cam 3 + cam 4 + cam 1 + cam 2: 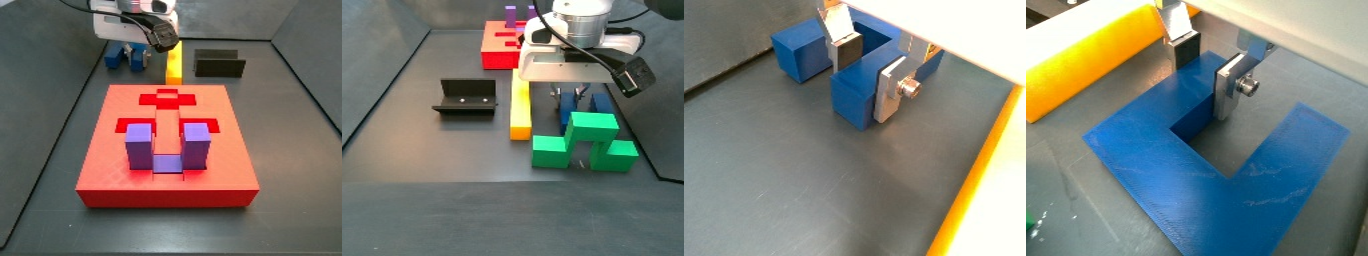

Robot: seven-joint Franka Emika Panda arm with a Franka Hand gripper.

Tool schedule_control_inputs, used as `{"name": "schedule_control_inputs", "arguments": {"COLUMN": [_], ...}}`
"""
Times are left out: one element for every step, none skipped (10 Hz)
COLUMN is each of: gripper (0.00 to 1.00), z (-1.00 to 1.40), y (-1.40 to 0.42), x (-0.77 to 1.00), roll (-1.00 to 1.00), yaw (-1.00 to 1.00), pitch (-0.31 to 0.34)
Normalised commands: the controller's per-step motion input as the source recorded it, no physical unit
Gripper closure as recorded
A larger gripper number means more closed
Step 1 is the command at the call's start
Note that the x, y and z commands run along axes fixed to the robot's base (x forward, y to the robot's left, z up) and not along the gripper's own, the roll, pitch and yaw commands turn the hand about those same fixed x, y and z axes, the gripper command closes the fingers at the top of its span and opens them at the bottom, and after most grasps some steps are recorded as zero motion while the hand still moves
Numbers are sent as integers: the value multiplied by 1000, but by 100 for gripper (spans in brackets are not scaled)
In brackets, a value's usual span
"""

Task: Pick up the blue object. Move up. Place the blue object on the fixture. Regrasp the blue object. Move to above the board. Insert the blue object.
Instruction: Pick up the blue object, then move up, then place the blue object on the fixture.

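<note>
None of the six steps looks finished: the gripper (pixel 871 70), jaws closed, grips one prong of the blue object (pixel 855 75) on the floor, with the fixture (pixel 219 64) at three o'clock and the board (pixel 168 150) untouched.

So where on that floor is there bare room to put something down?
Free: the grey floor left of the fixture, and the strip nearest that camera. Crowded: where the pincer grips the blue object, between the yellow bar and green blocks.
</note>
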Motion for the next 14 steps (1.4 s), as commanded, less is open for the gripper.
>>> {"name": "schedule_control_inputs", "arguments": {"gripper": [100,100,100,100,100,100,100,100,100,100,100,100,100,100], "z": [0,0,0,0,833,790,606,319,-20,-49,0,69,437,571], "y": [0,0,0,0,0,77,63,28,0,0,-54,-63,-11,0], "x": [0,0,0,0,0,-76,-105,-63,0,0,37,343,614,551], "roll": [0,0,0,0,0,8,31,63,0,0,-123,-363,-809,-1000], "yaw": [0,0,0,0,0,27,10,5,0,0,-49,-189,-440,-497], "pitch": [0,0,0,0,0,34,39,12,0,0,0,0,0,0]}}
